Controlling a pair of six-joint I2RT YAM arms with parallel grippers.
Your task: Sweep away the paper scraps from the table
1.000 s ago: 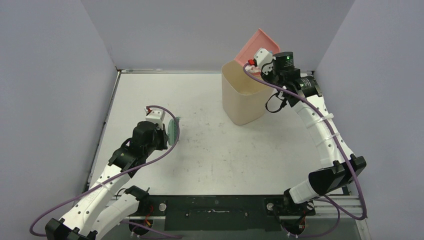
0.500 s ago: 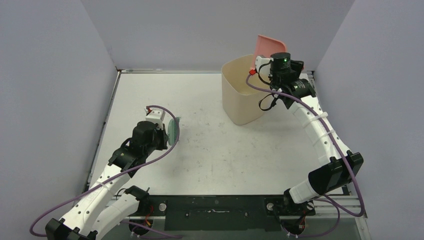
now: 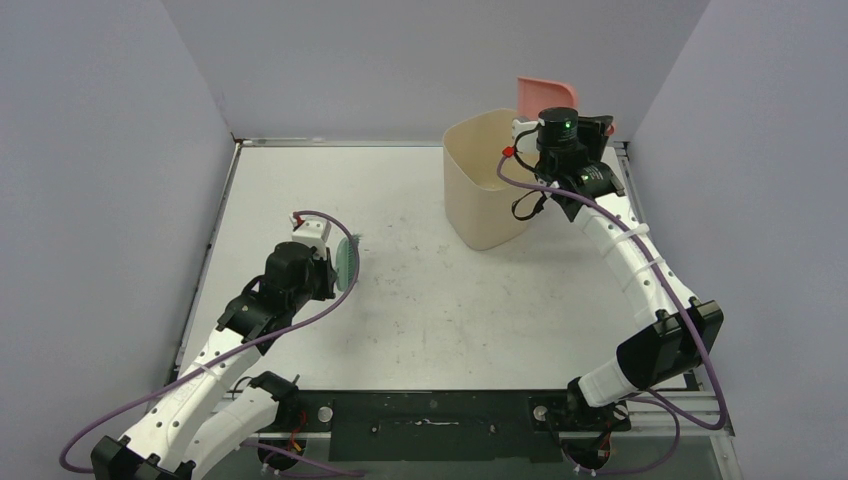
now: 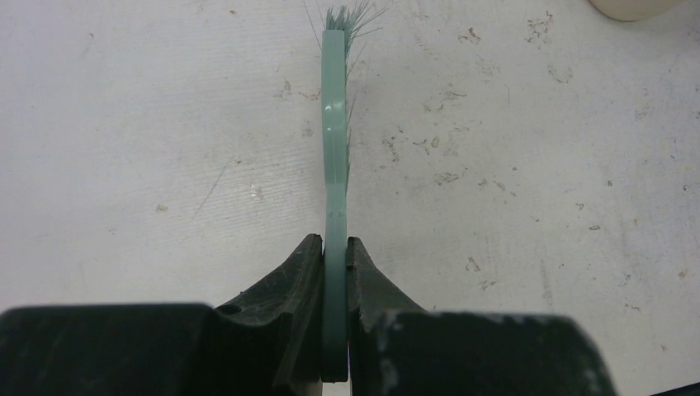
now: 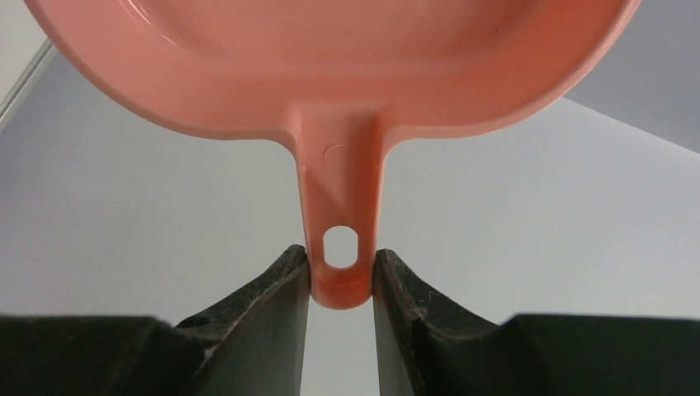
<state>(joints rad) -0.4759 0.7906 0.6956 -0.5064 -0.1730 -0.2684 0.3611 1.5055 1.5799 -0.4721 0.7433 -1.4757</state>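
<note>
Pink dustpan (image 3: 545, 92) raised beside beige bin (image 3: 480, 200), one o'clock on white counter (image 3: 420, 300); green brush (image 3: 346, 260) at nine. Left hand (image 4: 334, 268) clenched on brush. Right hand (image 5: 341, 276) grasping dustpan handle. Paper scraps: whereabouts impossible to tell.

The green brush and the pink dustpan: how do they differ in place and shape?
The green brush is low near the table, in the left gripper; the pink dustpan is raised by the beige bin, in the right gripper. The brush looks thin, the dustpan broad. Both are clamped by the handle.
</note>
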